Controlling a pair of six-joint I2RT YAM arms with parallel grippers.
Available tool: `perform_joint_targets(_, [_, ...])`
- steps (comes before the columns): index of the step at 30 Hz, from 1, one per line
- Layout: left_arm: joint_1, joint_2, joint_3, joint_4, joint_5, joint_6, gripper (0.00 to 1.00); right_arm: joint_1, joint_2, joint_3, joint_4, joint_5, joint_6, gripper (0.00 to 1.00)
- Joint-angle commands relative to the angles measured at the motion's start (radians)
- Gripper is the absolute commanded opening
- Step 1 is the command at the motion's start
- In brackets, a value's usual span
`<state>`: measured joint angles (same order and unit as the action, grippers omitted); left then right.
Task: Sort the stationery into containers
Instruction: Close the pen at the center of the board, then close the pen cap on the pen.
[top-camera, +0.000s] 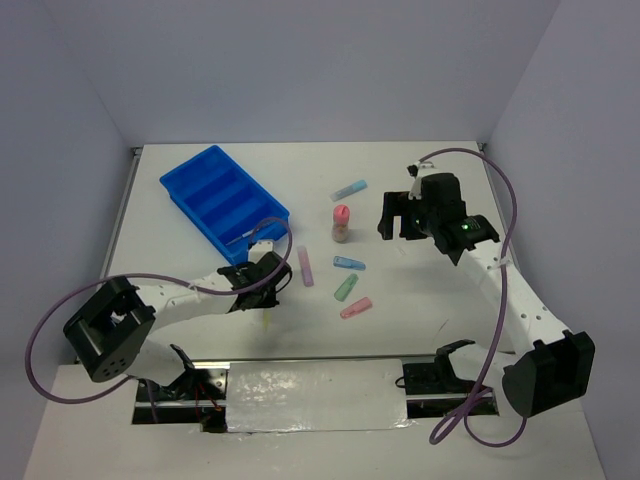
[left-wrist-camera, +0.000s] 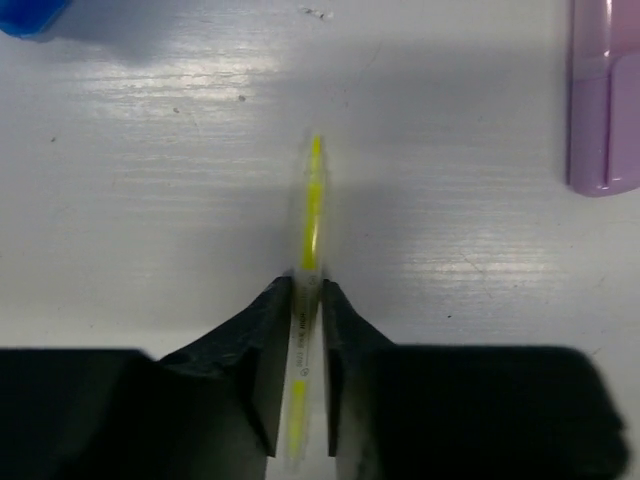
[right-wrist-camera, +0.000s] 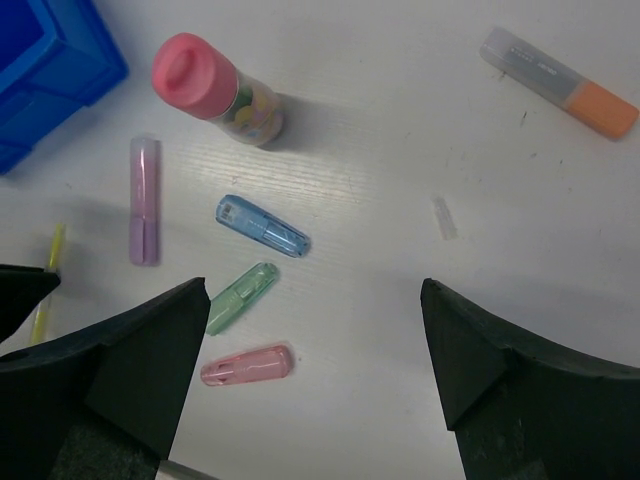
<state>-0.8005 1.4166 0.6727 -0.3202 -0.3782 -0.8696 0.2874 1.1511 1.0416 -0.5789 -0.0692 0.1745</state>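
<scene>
Step in hand: pickup of the yellow pencil (left-wrist-camera: 312, 210), which lies flat on the table (top-camera: 420, 320) just off the blue tray (right-wrist-camera: 55, 75).

Left gripper (left-wrist-camera: 305, 288): jaws are pinched on both sides of the pencil barrel; pencil not yet lifted.

Right gripper (right-wrist-camera: 312, 290): jaws are spread wide, nothing held, above the loose items.

Next, as judged: pencil to be raised level, carried to the tray and aligned lengthwise with a compartment before release.

Counted:
- one tray, four compartments
- one pencil
- one pink-capped bottle (right-wrist-camera: 215, 90)
- four short sticks: purple stick (right-wrist-camera: 144, 200), blue stick (right-wrist-camera: 262, 226), green stick (right-wrist-camera: 242, 297), pink stick (right-wrist-camera: 247, 366)
- one orange-ended marker (right-wrist-camera: 560, 82)
</scene>
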Motion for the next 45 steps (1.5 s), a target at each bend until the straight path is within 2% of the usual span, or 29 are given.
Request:
perform_joint_targets(1, [0.001, 0.053, -0.041, -0.007, 0.05, -0.032, 0.27, -0.004, -0.005, 0.044, 0.001, -0.015, -0.018, 0.93])
perform_joint_targets(6, [-0.005, 0.047, -0.102, 0.003, 0.085, -0.037, 0.13, -0.068, 0.05, 0.061, 0.025, -0.124, -0.003, 0.91])
perform_joint_targets(8, [-0.008, 0.026, -0.134, 0.012, 0.097, -0.035, 0.0, -0.074, 0.059, 0.057, 0.05, -0.153, 0.006, 0.91])
perform_joint_targets(10, [-0.014, -0.001, -0.153, 0.015, 0.114, -0.028, 0.0, -0.079, 0.074, 0.049, 0.065, -0.164, 0.005, 0.91])
perform_joint_targets(14, [-0.046, -0.147, -0.134, -0.031, 0.134, -0.002, 0.0, -0.091, 0.14, 0.022, 0.129, -0.165, -0.045, 0.93])
perform_joint_targets(19, [-0.092, -0.329, -0.001, -0.189, 0.088, 0.032, 0.0, -0.106, 0.269, 0.047, 0.148, -0.132, -0.092, 0.87])
perform_joint_targets(22, [-0.098, -0.433, 0.074, -0.272, 0.094, 0.069, 0.0, -0.113, 0.356, 0.073, 0.125, -0.1, -0.115, 0.79])
perform_joint_targets(23, [-0.098, -0.482, 0.091, -0.282, 0.105, 0.099, 0.0, -0.114, 0.381, 0.09, 0.114, -0.095, -0.122, 0.73])
perform_joint_targets(26, [-0.1, -0.554, 0.162, -0.327, 0.147, 0.168, 0.0, -0.111, 0.459, 0.08, 0.102, -0.1, -0.124, 0.68])
perform_joint_targets(29, [-0.1, -0.596, 0.256, -0.365, 0.171, 0.246, 0.0, -0.113, 0.496, 0.058, 0.108, -0.07, -0.109, 0.68])
perform_joint_targets(33, [-0.101, -0.639, 0.304, -0.37, 0.206, 0.336, 0.0, -0.114, 0.507, 0.049, 0.11, -0.043, -0.115, 0.69])
perform_joint_targets(45, [-0.101, -0.66, 0.219, -0.292, 0.301, 0.4, 0.0, -0.116, 0.579, 0.058, 0.116, 0.008, -0.15, 0.69])
